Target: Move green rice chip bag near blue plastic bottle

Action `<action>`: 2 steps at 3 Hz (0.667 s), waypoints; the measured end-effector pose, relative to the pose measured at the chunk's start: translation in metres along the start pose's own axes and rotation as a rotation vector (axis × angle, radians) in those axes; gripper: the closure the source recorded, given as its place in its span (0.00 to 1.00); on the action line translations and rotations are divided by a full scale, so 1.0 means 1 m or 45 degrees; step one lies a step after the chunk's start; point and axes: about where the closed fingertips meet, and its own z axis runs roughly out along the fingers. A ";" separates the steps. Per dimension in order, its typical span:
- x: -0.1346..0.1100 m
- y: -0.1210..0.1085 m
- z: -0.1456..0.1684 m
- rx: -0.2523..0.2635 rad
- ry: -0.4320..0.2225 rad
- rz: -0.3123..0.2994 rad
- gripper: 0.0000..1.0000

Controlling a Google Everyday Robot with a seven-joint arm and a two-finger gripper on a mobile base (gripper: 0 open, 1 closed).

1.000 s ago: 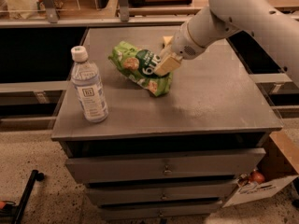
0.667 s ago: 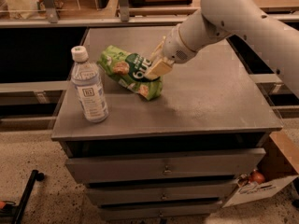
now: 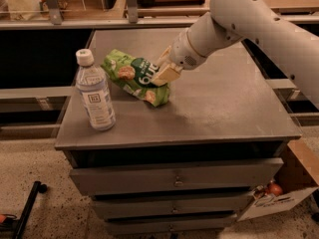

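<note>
Gripper (image 3: 160,74): it hangs over the middle of the tabletop (image 3: 224,103), and I read its fingers (image 3: 168,72) as opening at the right end of the green rice chip bag (image 3: 130,74).
Bag: it stretches away from the fingers to the camera's left, tilted, with its low corner just under the fingers at or close to the surface.
Bottle: the blue plastic bottle (image 3: 95,94) stands upright, capped, beyond the bag's far end from the fingers. It is near the bag but not touching.
Progress: I judge the carry mostly done.
Left to do: set the bag down flat beside the bottle and let go.
Surface: plain grey top above a stack of drawers (image 3: 174,180).
Room: shelving rails (image 3: 130,4) behind the fingers, a cardboard box (image 3: 279,193) on the speckled floor (image 3: 45,158) below them.
</note>
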 end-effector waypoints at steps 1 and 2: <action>-0.009 0.006 0.005 -0.020 -0.021 -0.042 0.37; -0.019 0.010 0.004 -0.051 -0.060 -0.103 0.14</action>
